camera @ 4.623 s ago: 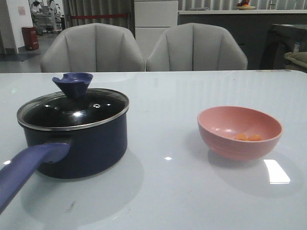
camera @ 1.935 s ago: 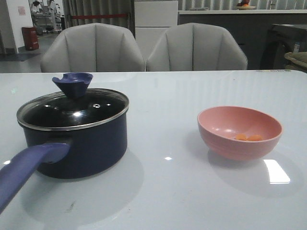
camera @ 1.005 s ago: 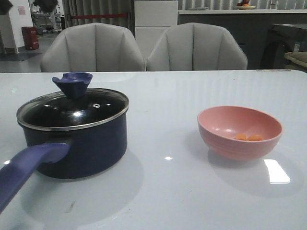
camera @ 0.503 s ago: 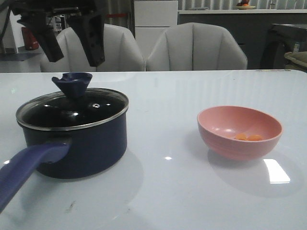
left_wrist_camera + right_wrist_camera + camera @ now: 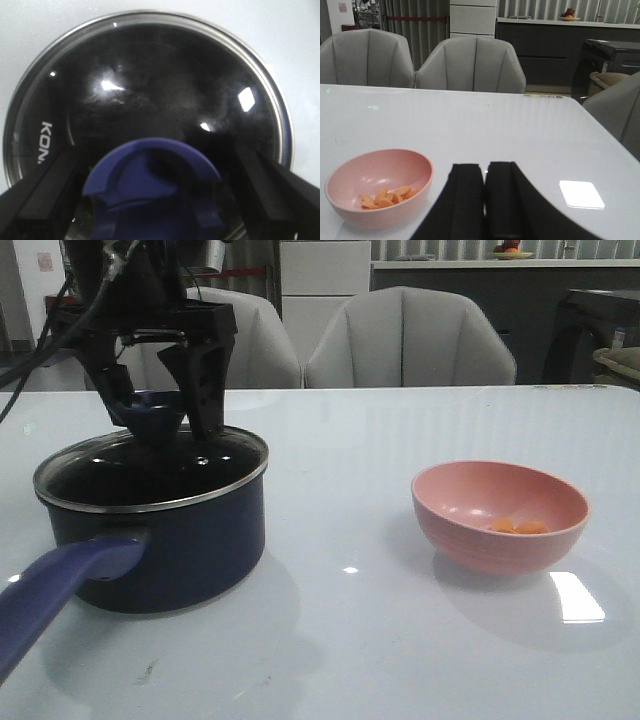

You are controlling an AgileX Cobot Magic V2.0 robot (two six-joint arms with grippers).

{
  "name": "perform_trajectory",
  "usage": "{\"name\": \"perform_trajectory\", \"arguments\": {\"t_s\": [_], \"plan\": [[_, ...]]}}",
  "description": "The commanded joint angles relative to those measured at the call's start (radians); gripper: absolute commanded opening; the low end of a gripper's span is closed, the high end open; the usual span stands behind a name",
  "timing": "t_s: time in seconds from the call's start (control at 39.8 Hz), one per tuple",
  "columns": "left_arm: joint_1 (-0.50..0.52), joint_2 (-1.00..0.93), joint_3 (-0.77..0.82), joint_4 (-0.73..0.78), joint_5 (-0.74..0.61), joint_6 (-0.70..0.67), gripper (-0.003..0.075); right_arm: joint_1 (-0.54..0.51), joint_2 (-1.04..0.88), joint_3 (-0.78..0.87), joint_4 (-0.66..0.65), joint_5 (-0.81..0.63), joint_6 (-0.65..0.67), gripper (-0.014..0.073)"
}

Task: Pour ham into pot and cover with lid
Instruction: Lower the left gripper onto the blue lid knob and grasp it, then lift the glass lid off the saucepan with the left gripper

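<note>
The navy pot (image 5: 160, 540) stands at the table's left with its purple-blue handle (image 5: 55, 590) pointing toward the front. The glass lid (image 5: 150, 475) lies on it, also seen in the left wrist view (image 5: 150, 100). My left gripper (image 5: 160, 405) is open, its fingers (image 5: 205, 380) on either side of the blue knob (image 5: 150, 412), which shows in the left wrist view (image 5: 150, 190), without touching it. The ham (image 5: 518, 527) lies in the pink bowl (image 5: 500, 515) at right, also in the right wrist view (image 5: 385, 196). My right gripper (image 5: 485, 172) is shut and empty, to the right of the bowl (image 5: 377, 185).
Two grey chairs (image 5: 300, 340) stand behind the table's far edge. A bright light patch (image 5: 575, 597) reflects off the white table (image 5: 350, 640) right of the bowl.
My left arm came into view from above and has come down over the pot, its open fingers now flanking the lid's knob. Pot, lid and bowl have not moved.
</note>
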Motion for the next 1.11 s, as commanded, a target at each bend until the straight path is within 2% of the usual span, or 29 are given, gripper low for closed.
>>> {"name": "perform_trajectory", "arguments": {"t_s": [0.0, 0.3, 0.38, 0.53, 0.65, 1.08], "plan": [[-0.005, -0.043, -0.033, -0.008, 0.018, -0.004, 0.0607, -0.005, -0.021, 0.008, -0.012, -0.076, -0.001, 0.0158], [-0.003, -0.032, -0.033, -0.001, 0.028, -0.006, 0.0592, -0.005, -0.021, 0.008, -0.012, -0.076, -0.001, 0.0158], [-0.003, -0.032, -0.033, 0.001, 0.040, -0.006, 0.0545, -0.005, -0.021, 0.008, -0.012, -0.076, -0.001, 0.0158], [-0.003, -0.032, -0.033, 0.022, 0.047, -0.006, 0.0394, -0.005, -0.021, 0.008, -0.012, -0.076, -0.001, 0.0158], [-0.003, -0.032, -0.033, 0.024, 0.047, -0.006, 0.0330, -0.005, -0.021, 0.008, -0.012, -0.076, -0.001, 0.0158], [-0.003, -0.032, -0.033, 0.024, 0.053, -0.006, 0.0279, -0.005, -0.021, 0.008, -0.012, -0.076, -0.001, 0.0158]]}}
